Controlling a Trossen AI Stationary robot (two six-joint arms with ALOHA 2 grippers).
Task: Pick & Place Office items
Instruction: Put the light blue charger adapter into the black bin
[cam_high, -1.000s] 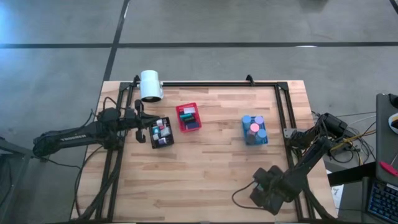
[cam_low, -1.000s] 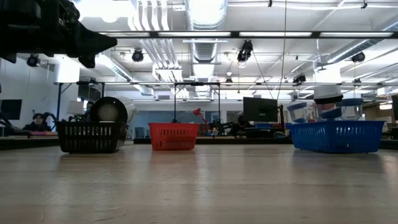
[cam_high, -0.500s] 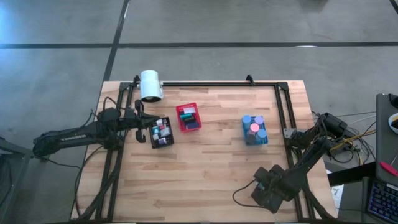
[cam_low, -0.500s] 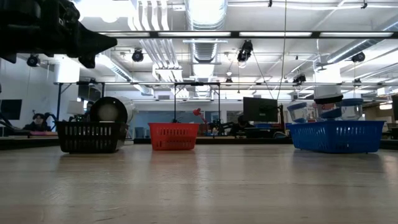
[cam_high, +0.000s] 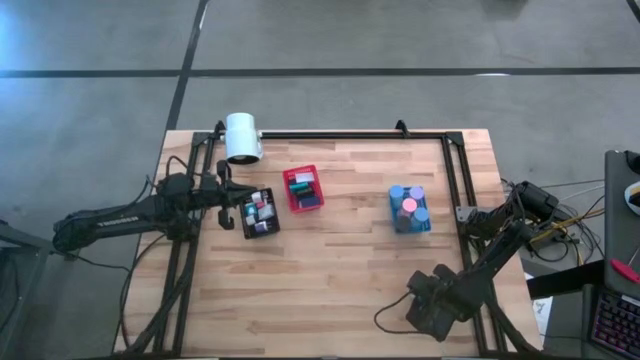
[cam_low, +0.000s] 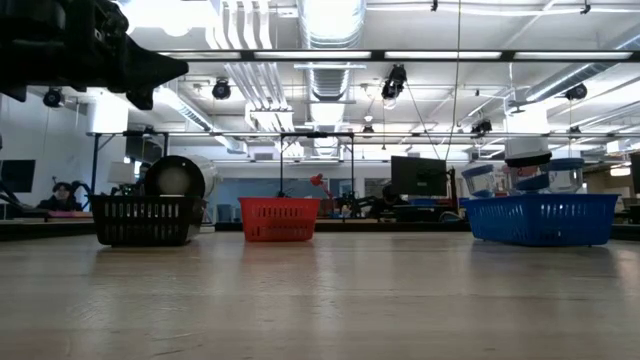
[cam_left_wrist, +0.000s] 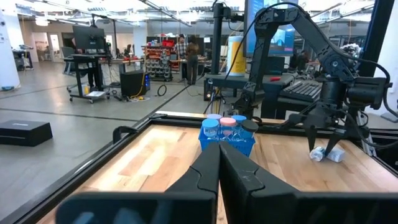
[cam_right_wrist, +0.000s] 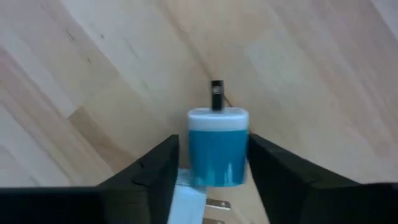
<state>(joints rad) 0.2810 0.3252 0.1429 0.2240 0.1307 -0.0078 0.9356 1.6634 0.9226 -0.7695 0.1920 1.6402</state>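
Wooden tabletop (cam_high: 340, 270) carries three filled bins; your sorting looks nearly done. Between the right gripper (cam_right_wrist: 211, 163)'s spread jaws sits a blue-and-white office item (cam_right_wrist: 217, 148), not yet clamped. Your left gripper (cam_left_wrist: 219, 167), jaws closed empty, waits beside the black bin (cam_high: 259, 213).

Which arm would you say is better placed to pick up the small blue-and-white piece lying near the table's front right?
The right: its claw already straddles the blue-and-white piece on the table, while the left claw sits shut by the black bin.
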